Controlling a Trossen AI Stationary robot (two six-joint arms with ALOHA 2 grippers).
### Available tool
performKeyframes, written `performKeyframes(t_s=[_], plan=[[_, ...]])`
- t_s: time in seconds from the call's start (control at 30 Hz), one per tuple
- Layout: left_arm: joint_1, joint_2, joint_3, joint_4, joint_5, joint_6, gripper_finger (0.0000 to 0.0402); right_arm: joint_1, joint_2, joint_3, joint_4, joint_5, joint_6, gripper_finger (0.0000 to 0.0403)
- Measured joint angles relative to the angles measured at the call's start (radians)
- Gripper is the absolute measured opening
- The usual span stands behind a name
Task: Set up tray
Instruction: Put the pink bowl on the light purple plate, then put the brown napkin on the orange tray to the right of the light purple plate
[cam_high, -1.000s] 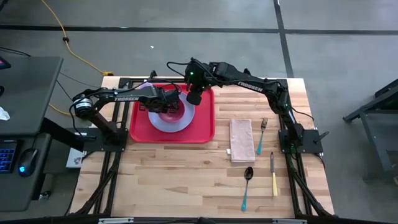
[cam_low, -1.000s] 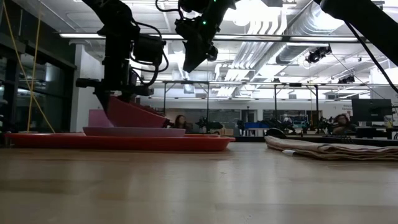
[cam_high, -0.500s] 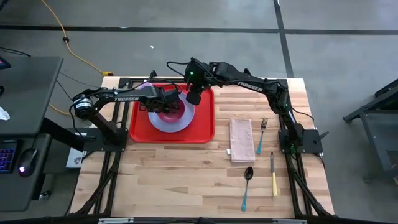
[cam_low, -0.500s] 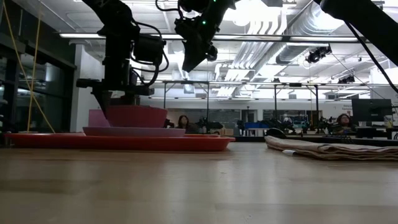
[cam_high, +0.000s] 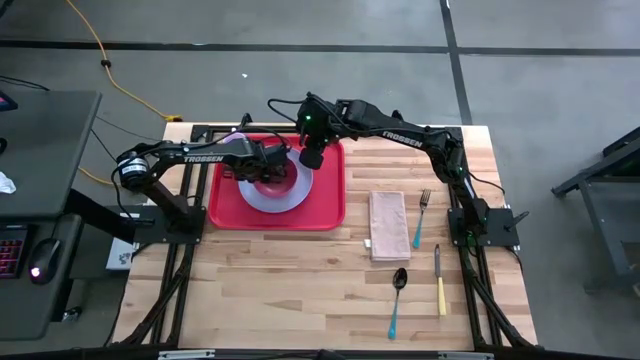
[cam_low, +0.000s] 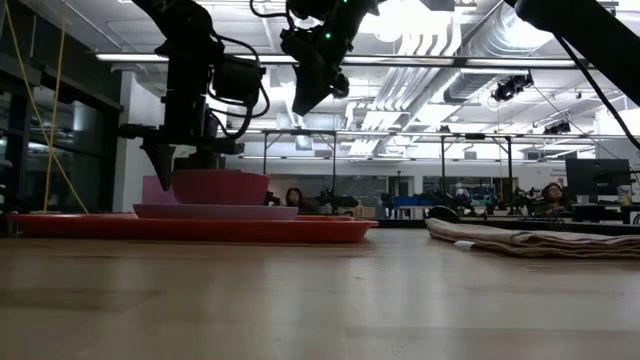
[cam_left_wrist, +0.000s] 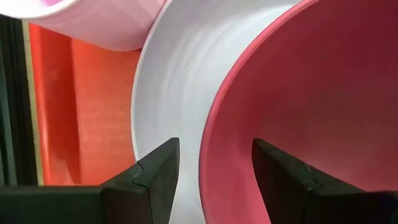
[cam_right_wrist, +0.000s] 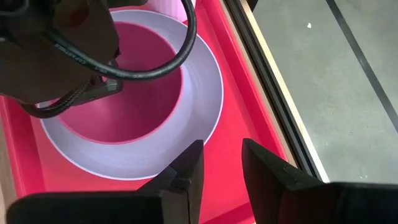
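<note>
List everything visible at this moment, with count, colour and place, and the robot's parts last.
tray: one, red, table's left half
plate: one, lavender, on the tray
bowl: one, dark pink, on the plate
cup: one, pale pink, beside the plate
napkin: one, beige, right of the tray
fork: one, teal handle, beside the napkin
spoon: one, teal handle, front
knife: one, yellow handle, front right
left gripper: open, straddling the bowl's rim
right gripper: open, above the tray

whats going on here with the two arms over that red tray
The left gripper sits open astride the rim of a pink bowl, which stands level on a lavender plate on the large red plastic tray. The right gripper hovers above the tray's far side, holding nothing. A folded cloth napkin, fork, spoon and knife lie on the wooden table.
</note>
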Motion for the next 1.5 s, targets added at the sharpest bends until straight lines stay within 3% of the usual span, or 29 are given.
performKeyframes(t_s=[1.07,1.5], plan=[[0.000,0.000,0.005,-0.068,-0.023,0.018,0.0227,0.000,0.000,0.000,0.002,-0.009,0.000,0.0087],[-0.001,0.000,0.213,-0.260,-0.101,0.052,0.0227,0.000,0.000,0.000,0.001,-0.009,0.000,0.0087]])
